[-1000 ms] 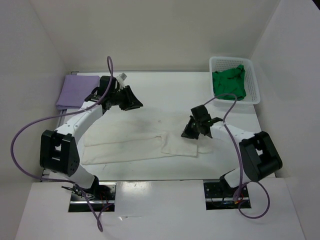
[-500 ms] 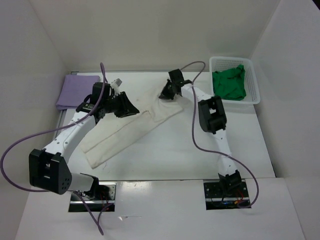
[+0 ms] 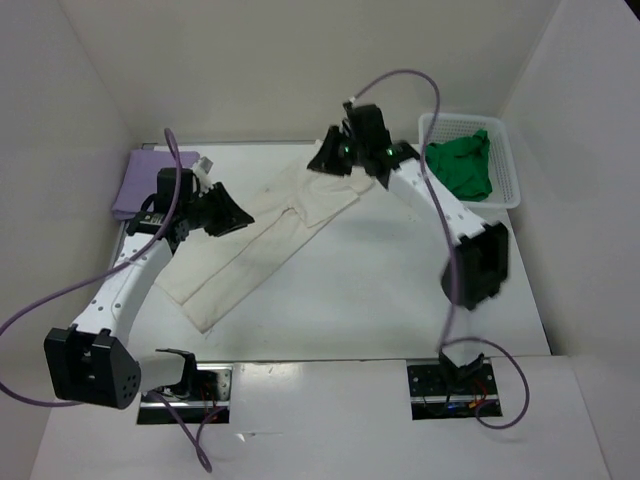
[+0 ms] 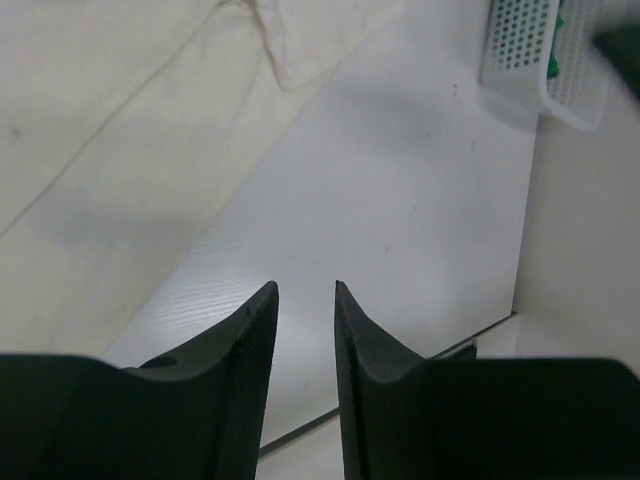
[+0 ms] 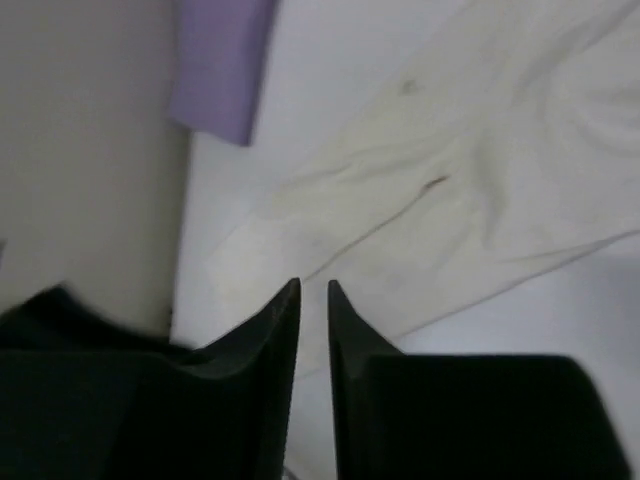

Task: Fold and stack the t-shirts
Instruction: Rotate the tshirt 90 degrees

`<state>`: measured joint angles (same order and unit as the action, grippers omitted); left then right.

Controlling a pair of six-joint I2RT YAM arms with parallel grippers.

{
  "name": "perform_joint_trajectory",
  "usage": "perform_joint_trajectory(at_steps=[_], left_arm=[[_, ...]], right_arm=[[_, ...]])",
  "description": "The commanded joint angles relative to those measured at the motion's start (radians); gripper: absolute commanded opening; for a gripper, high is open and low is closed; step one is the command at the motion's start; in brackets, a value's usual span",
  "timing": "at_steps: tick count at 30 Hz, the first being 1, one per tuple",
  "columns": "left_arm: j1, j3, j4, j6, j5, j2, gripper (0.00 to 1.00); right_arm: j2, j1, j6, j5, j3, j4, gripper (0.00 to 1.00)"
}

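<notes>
The left gripper (image 4: 305, 290) is released, its jaws a narrow gap apart with nothing between them, above the off-white t-shirt (image 3: 260, 245). The right gripper (image 5: 313, 285) is likewise slightly parted and empty, over that shirt's far end. The shirt lies as a long diagonal strip. The lavender t-shirt (image 3: 150, 180) sits folded in the far left corner, and the green t-shirt (image 3: 460, 165) is in the white mesh basket (image 3: 507, 165) at far right. White walls (image 3: 300, 60) enclose the worktop.

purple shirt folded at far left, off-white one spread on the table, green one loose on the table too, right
Not the green shirt: the top view shows it bunched inside the white mesh basket at the far right, not on the table. The rest holds.
</notes>
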<state>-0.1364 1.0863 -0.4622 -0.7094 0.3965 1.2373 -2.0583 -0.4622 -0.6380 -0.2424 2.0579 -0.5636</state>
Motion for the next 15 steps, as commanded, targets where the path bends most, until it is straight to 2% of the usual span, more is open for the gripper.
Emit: perform_joint_trajectory(at_steps=[1,2,3,4,5,7,8,10,11,15], left_arm=[[0.064,-0.018,-0.026,0.030,0.011,-0.018,0.36],[0.090,-0.028,-0.026,0.030,0.025,-0.018,0.32],[0.090,-0.038,-0.026,0.042,0.025,-0.027,0.29],[0.104,-0.039,-0.026,0.042,0.015,-0.027,0.20],[0.113,-0.039,-0.026,0.051,0.015,-0.027,0.17],[0.113,-0.026,-0.026,0.051,0.015,-0.027,0.13],[0.113,-0.026,-0.026,0.051,0.015,-0.018,0.12],[0.113,-0.026,-0.026,0.051,0.015,-0.018,0.12],[0.113,-0.026,-0.012,0.051,0.015,-0.018,0.12],[0.113,-0.045,0.010,0.042,0.044,-0.018,0.13]], right_arm=[[0.343,-0.052,-0.072,-0.071,-0.608,0.293,0.18],[0.389,-0.068,-0.095,-0.071,-0.693,0.321,0.01],[0.417,-0.126,-0.133,-0.071,-0.762,0.370,0.00],[0.432,-0.163,-0.152,-0.071,-0.862,0.399,0.00],[0.417,-0.205,-0.176,-0.071,-0.895,0.428,0.00],[0.359,-0.306,-0.242,-0.089,-0.933,0.527,0.09],[0.286,-0.325,-0.267,-0.100,-0.933,0.548,0.28],[0.227,-0.366,-0.311,-0.081,-0.933,0.623,0.45],[0.178,-0.366,-0.324,-0.062,-0.921,0.637,0.57],[0.063,-0.378,-0.364,0.006,-0.854,0.648,0.60]])
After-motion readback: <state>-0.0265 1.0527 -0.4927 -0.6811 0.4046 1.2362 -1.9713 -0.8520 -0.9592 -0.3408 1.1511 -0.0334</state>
